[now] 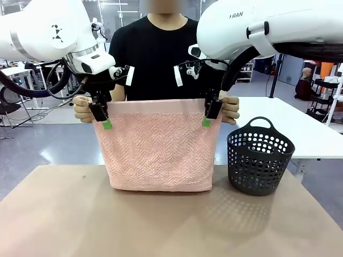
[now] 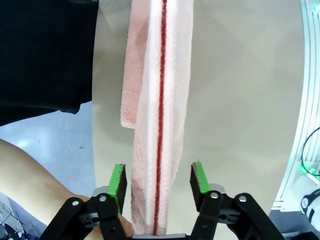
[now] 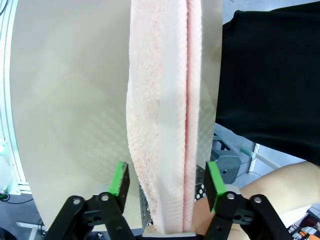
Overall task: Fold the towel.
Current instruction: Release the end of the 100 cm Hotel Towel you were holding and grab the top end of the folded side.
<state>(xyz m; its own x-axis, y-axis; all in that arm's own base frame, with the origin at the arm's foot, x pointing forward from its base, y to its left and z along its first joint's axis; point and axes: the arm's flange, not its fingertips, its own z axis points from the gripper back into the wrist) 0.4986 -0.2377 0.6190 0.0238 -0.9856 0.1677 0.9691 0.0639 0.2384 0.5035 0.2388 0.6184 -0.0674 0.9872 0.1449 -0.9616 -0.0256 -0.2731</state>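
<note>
A person across the table holds up the pale pink towel [image 1: 158, 147] by its top corners, one hand [image 1: 81, 110] at each end. It hangs doubled, and its lower edge rests on the table. My left gripper [image 1: 106, 122] points down at the top left corner. In the left wrist view this gripper [image 2: 158, 182] is open, its green pads [image 2: 118, 181] straddling the towel's doubled edge [image 2: 160, 100] with small gaps. My right gripper [image 1: 207, 120] is at the top right corner. It too stands open [image 3: 166, 182] around the towel's edge [image 3: 165, 100].
A dark perforated plastic basket [image 1: 260, 156] stands on the brown table [image 1: 161, 225] just right of the towel. The person's torso is close behind the towel. A white table [image 1: 300, 126] lies at the back right.
</note>
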